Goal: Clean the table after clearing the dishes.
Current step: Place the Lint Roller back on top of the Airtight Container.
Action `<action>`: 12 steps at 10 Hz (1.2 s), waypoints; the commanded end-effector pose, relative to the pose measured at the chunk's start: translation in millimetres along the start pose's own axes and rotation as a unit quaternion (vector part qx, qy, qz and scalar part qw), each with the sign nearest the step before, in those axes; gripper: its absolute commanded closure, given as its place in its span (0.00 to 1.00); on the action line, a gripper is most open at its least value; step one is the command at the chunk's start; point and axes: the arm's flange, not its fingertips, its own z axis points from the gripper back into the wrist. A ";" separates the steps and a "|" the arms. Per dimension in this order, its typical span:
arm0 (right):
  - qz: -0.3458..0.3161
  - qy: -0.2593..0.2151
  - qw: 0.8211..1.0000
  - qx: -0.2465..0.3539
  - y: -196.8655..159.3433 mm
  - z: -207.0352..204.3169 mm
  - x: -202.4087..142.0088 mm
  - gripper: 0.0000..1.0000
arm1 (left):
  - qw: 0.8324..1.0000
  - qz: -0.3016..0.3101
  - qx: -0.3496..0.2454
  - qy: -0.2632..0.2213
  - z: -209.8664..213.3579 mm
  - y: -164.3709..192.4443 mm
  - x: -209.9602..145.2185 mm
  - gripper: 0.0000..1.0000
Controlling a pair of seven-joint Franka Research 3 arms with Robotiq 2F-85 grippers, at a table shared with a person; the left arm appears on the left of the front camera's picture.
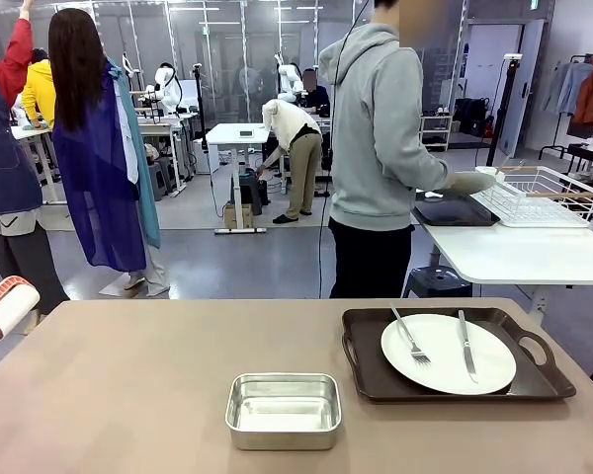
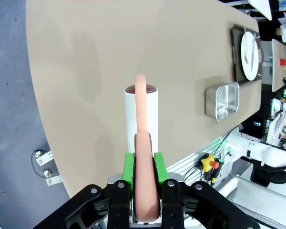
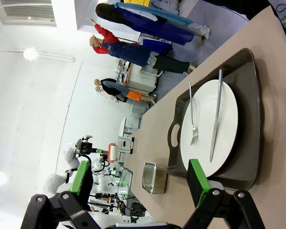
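Close at hand, our left gripper point(image 2: 144, 167) is clamped tight on the peach handle point(image 2: 142, 138) of a white roller point(image 2: 141, 107), near the left end of the table point(image 1: 128, 395). Our right gripper point(image 3: 139, 167) stands wide, holding nothing. Before us sits a steel pan point(image 1: 283, 409). Just beyond it to the right, a dark tray point(image 1: 366, 375) bears a white plate point(image 1: 440, 370) with fork point(image 1: 408, 336) and knife point(image 1: 465, 346). Farther off, a person point(image 1: 376, 138) stands at a white table point(image 1: 514, 252).

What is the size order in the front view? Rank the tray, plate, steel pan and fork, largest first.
1. Tray.
2. Plate.
3. Steel pan.
4. Fork.
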 end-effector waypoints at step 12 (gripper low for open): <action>0.003 -0.003 1.000 0.002 4.0 -0.1 -1.6 0.00 | 0.802 -0.558 0.100 0.189 -140.5 -374.7 45.1 0.79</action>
